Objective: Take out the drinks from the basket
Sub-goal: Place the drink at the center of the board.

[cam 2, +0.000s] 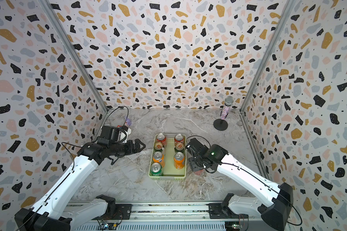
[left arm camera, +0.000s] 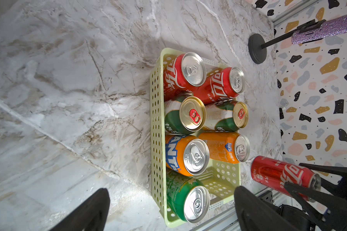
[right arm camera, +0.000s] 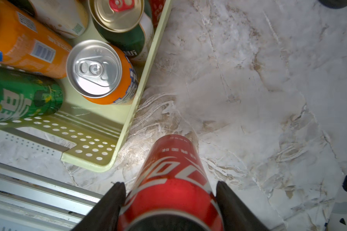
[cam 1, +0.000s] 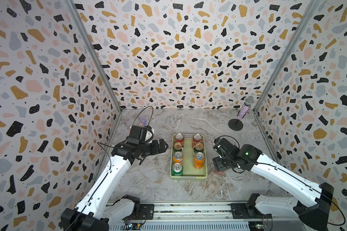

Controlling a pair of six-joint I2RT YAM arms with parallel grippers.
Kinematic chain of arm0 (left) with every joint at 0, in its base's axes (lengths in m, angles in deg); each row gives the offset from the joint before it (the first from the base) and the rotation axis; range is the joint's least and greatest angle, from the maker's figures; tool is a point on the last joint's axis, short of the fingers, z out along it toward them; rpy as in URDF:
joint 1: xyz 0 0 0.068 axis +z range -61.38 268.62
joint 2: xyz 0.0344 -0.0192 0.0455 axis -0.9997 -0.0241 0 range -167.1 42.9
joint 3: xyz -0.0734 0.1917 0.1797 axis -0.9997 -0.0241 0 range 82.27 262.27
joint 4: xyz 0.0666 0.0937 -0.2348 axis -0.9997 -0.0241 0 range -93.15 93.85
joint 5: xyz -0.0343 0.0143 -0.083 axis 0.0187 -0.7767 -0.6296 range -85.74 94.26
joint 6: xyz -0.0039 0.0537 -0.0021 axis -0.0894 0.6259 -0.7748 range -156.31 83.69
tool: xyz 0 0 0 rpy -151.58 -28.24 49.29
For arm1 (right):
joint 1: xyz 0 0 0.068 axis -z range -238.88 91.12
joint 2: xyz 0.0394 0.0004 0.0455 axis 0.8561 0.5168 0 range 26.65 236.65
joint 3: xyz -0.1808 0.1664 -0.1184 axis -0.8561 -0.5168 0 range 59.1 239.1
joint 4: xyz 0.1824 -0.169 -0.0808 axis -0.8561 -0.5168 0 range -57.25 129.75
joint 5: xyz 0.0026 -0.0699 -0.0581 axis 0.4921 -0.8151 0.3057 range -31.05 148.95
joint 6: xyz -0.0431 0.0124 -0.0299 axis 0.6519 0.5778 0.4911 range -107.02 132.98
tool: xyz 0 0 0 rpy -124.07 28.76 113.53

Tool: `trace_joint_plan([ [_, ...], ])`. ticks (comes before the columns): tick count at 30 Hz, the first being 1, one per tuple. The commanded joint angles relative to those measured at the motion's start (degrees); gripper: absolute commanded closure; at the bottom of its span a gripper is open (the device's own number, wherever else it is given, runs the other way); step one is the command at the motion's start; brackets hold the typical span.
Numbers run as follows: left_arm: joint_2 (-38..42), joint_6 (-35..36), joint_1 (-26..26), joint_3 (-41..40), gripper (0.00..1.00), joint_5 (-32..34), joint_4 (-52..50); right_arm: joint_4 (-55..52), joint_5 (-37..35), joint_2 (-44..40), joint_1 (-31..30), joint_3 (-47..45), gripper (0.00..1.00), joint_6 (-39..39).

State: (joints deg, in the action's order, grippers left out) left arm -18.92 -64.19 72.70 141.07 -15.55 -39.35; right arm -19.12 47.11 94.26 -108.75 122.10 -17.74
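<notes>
Marble tabletop (cam 1: 154, 186) lies between speckled walls (cam 1: 38, 90). The basket (cam 1: 189, 160) sits at its middle, long axis running from the robot's side toward the back wall. Seven cans (cam 1: 199, 160) stand upright in the basket, tops up, in two rows along that axis: two red at the far end, then two dark green, two orange, and one bright green at the near end. The held can (right arm camera: 168, 176), red, is outside the basket, just right of its near right corner. It is upright, and the right gripper (right arm camera: 169, 186) clamps its sides between its fingers (right arm camera: 112, 204). Whether its base touches the tabletop I cannot tell. Left of the basket, the left gripper (left arm camera: 170, 194) hovers spread wide and empty, pointing at the basket.
</notes>
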Motion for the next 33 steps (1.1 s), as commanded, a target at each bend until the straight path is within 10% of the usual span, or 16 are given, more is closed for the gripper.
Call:
trace_joint_plan([
  [1, 0.65, 0.89, -0.34, -2.04, 0.00, 1.08, 2.42, 7.44, -0.79, -0.87, 0.10, -1.74, 0.99, -3.04],
  [25, 0.47, 0.85, -0.28, -3.96, 0.00, 3.82, 2.46, 19.00, -0.59, -0.08, 0.03, -15.54, 0.97, -9.62],
  [33, 0.91, 0.45, -0.33, -4.40, 0.00, 3.86, 2.38, 20.55, 1.04, -0.93, -0.05, -17.97, 0.76, -11.62],
])
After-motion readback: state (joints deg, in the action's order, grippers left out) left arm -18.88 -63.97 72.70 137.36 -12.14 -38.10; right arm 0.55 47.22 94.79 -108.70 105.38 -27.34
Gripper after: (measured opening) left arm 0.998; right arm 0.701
